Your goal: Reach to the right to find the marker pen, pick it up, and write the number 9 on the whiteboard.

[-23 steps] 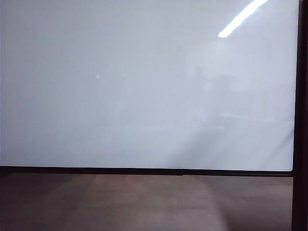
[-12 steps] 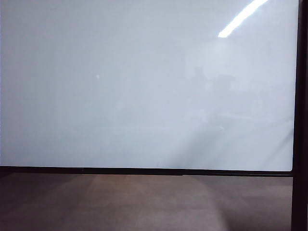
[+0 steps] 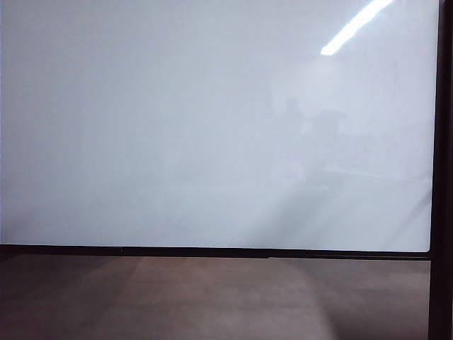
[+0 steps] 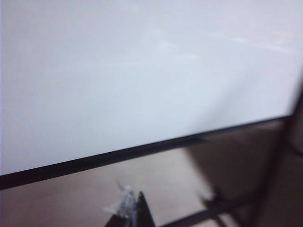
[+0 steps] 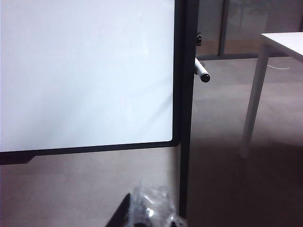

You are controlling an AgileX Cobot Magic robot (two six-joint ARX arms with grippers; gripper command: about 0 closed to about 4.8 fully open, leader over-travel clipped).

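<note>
Fingertips of the right gripper (image 5: 142, 215) only just show at the foot of its wrist view, pressed together with nothing between them, swaddled in crinkled clear wrapping (image 5: 154, 205), presumably for grip. It hangs low by the brown-grey floor (image 3: 212, 297), facing the right edge of the big glossy whiteboard (image 3: 212, 127) in its thin black frame (image 5: 185, 94). And there's the prize: a slim grey marker pen (image 5: 202, 71) with a black end, jutting out just beside that frame's upright, parked off the writing area where an arm can reach it. Of the left gripper (image 4: 137, 213) I see only a dark tip with a white scrap (image 4: 124, 203), so I cannot tell how its fingers are set. No number 9 on the board yet; I'd say the search comes first. Beyond stands a white table (image 5: 279, 42).
</note>
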